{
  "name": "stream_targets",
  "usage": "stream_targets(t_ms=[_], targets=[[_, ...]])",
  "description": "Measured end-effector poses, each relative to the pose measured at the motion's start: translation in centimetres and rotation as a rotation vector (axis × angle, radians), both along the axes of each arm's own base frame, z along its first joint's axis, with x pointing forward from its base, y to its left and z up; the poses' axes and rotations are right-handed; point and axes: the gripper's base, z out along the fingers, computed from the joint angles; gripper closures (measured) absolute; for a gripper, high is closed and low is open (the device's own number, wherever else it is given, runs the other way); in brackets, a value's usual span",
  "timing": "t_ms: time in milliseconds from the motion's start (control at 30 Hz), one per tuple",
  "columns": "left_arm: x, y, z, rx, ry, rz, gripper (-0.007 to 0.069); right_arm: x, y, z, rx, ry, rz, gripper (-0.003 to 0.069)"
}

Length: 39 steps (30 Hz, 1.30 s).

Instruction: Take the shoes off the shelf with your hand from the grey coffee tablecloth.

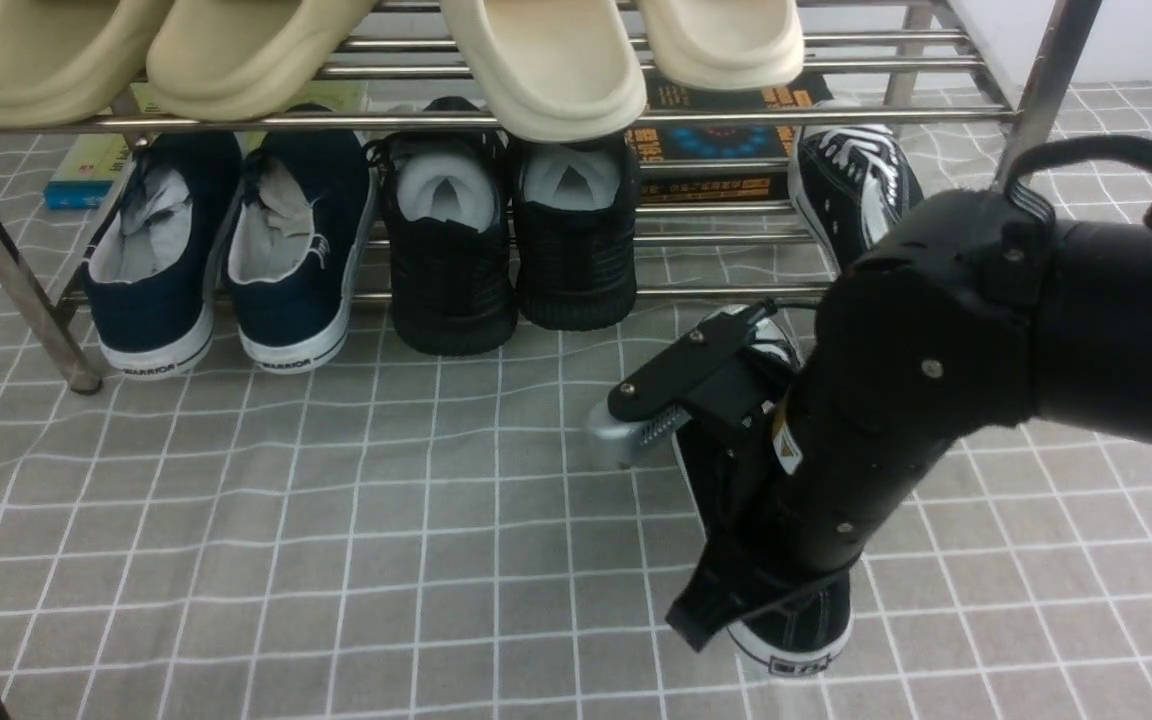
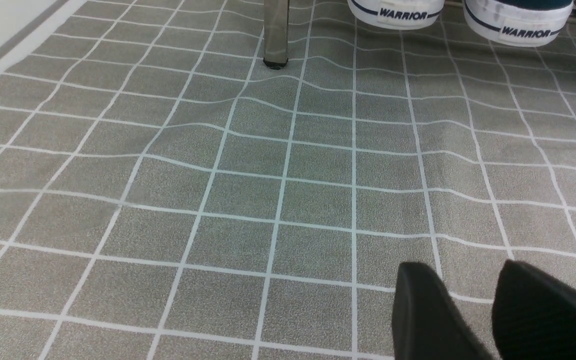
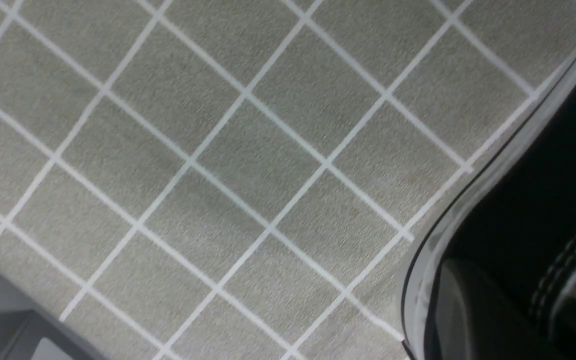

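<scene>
Spreading under the shelf point(image 1: 836, 114), wrinkled grey grid tablecloth point(image 1: 336, 520) — right jaws pinching sneaker point(image 1: 801, 640), left jaws parted

Four cream slides point(image 1: 556, 70) up top, navy sneakers point(image 1: 161, 270), black mesh sneakers point(image 1: 451, 260) alongside, possibly books point(image 1: 726, 140) lying behind them

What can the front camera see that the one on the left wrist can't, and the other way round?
Only the front view: the shelf's two tiers, beige slippers on top, black mesh sneakers, one canvas sneaker on the lower tier, and the right arm over the other canvas sneaker on the grey checked cloth.
Only the left wrist view: the left gripper, its two black fingers standing apart.
Both: the cloth, a shelf leg and the navy sneakers with WARRIOR heels.
</scene>
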Motion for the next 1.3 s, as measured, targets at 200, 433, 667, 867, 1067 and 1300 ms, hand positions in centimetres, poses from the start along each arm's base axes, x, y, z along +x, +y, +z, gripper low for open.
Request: stream_targets(t_ms=[200, 433, 667, 867, 1067, 1300], targets=[[0.0, 0.0, 0.0, 0.000, 0.000, 0.000, 0.0385, 0.8, 0.7, -1.2, 0.013, -0.029, 0.002, 0.0632], [0.0, 0.0, 0.0, 0.001, 0.000, 0.000, 0.0385, 1.2, 1.2, -2.9, -0.011, -0.002, 0.002, 0.0601], [0.0, 0.0, 0.0, 0.001, 0.000, 0.000, 0.0385, 1.3, 1.1, -2.7, -0.016, -0.015, 0.006, 0.0426], [0.0, 0.0, 0.0, 0.003, 0.000, 0.000, 0.0385, 0.7, 0.5, 1.0, -0.004, -0.028, 0.005, 0.0304], [0.0, 0.0, 0.0, 0.004, 0.000, 0.000, 0.0385, 0.8, -1.2, 5.3, -0.033, -0.191, 0.008, 0.0284], [0.0, 0.0, 0.0, 0.005, 0.000, 0.000, 0.0385, 5.1, -5.3, 6.1, -0.059, -0.302, -0.229, 0.0284]])
